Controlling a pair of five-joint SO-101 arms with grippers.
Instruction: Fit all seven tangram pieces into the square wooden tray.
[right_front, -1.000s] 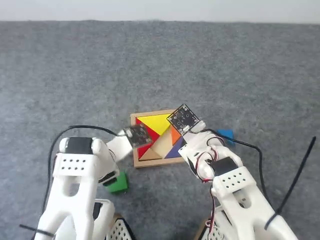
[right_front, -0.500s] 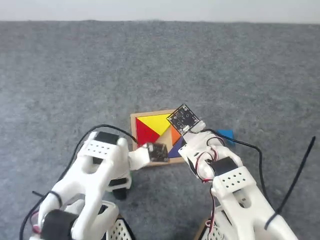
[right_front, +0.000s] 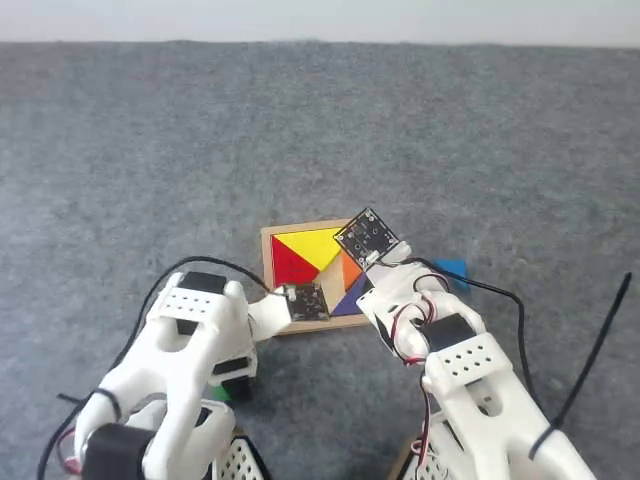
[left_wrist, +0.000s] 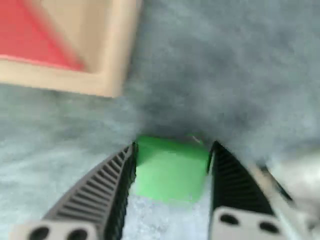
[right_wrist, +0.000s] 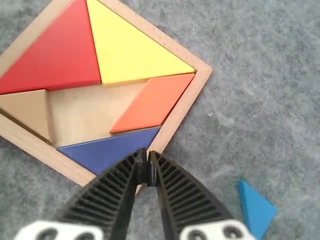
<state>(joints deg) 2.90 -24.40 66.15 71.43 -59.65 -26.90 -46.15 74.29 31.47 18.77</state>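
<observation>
The square wooden tray (right_front: 268, 240) (right_wrist: 200, 82) holds a red triangle (right_wrist: 55, 57), a yellow triangle (right_wrist: 127, 50), an orange parallelogram (right_wrist: 152, 102), a dark blue triangle (right_wrist: 107, 150) and a small tan triangle (right_wrist: 30, 110). A green square (left_wrist: 172, 165) lies on the carpet off the tray's corner (left_wrist: 117, 85). My left gripper (left_wrist: 172, 175) is part open around it, with a finger at each side. A sliver of this green square (right_front: 222, 393) shows under the left arm. My right gripper (right_wrist: 148, 167) hangs shut and empty over the tray's edge beside the dark blue triangle.
A light blue triangle (right_wrist: 256, 207) (right_front: 452, 269) lies loose on the grey carpet to the right of the tray. The right arm's camera board (right_front: 368, 240) covers part of the tray. Bare carpet stretches behind the tray and to both sides.
The left arm swung off the tray's left side and turned down over the green square, which now sits between its fingers. The right arm has kept still.
</observation>
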